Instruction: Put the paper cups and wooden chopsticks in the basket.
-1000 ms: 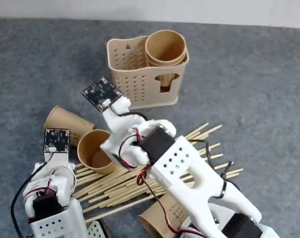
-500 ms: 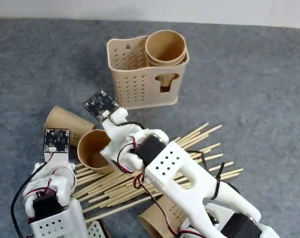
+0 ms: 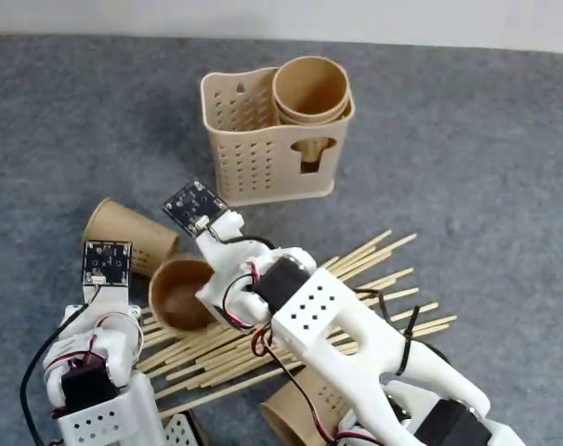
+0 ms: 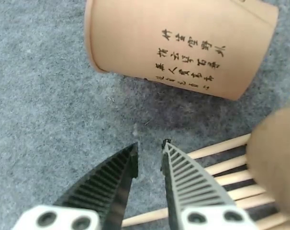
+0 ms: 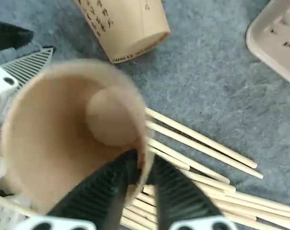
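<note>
Two-arm clearing task, seen from above the table. The right gripper [image 5: 143,160] is closed on the held paper cup [image 5: 63,139], one jaw inside the mouth and one outside, pinching a single thickness of the wall at the rim. This cup sits low over the near end of the wooden chopsticks [image 3: 291,316], which lie fanned across the grey carpet [image 3: 467,167]. Whether its base is clear of the sticks is hard to judge, since the cup shows blurred in the right wrist view. The left gripper [image 4: 150,158] hangs empty just above the carpet, its jaws a little apart, close to the held cup and pointing towards the lying cup [image 4: 178,45]. A third cup [image 3: 295,413] lies partly under the right arm. The basket [image 3: 263,158] stands well apart at the far side, with stacked cups [image 3: 311,88] already in one compartment. Likely faults: the thin rim pinch may let the cup swing or slip out during the carry. A low path may drag chopsticks along. The cup may catch the left gripper beside it. A cup arriving tilted may strike the basket rim rather than nest in the stack, pushing or tipping the light basket
</note>
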`<action>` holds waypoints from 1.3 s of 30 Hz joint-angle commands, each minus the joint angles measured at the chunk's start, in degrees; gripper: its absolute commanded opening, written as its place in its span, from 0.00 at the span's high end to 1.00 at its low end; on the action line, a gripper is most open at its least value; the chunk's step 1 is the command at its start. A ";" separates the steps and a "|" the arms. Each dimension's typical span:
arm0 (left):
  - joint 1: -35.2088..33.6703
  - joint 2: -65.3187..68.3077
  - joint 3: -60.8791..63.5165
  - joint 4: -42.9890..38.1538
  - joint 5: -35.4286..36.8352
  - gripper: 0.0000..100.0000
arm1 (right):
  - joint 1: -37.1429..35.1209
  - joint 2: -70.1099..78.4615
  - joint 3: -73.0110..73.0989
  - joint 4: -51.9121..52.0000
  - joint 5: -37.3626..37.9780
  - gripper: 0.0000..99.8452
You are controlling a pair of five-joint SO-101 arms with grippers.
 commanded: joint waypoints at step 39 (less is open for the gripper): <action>-0.84 -0.84 -0.48 -0.62 -0.26 0.90 | 31.78 -2.24 -52.09 9.19 4.13 0.99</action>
